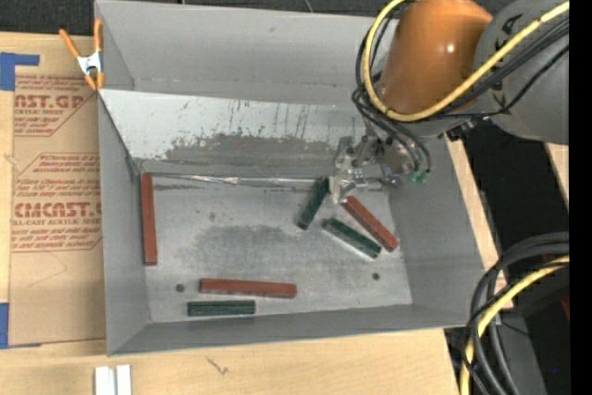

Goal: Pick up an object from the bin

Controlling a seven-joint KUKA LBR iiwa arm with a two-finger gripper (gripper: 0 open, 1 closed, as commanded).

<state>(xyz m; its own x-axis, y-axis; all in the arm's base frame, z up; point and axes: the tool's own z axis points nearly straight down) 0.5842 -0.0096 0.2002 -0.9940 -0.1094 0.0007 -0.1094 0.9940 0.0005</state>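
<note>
My gripper (344, 183) hangs low over the right part of the bin, under the orange cover. Just below and left of it lies a short dark green stick (312, 204), tilted, with its upper end close to the gripper. A red stick (373, 223) lies slanted just below and right of the gripper. Beside that one, a second dark green stick (351, 237) lies almost parallel to it. I see nothing held in the gripper.
A red stick (148, 219) lies upright along the bin's left wall. Near the front wall lie a red stick (248, 289) and a dark green stick (221, 309), both flat. The arm and its cables reach in from the right.
</note>
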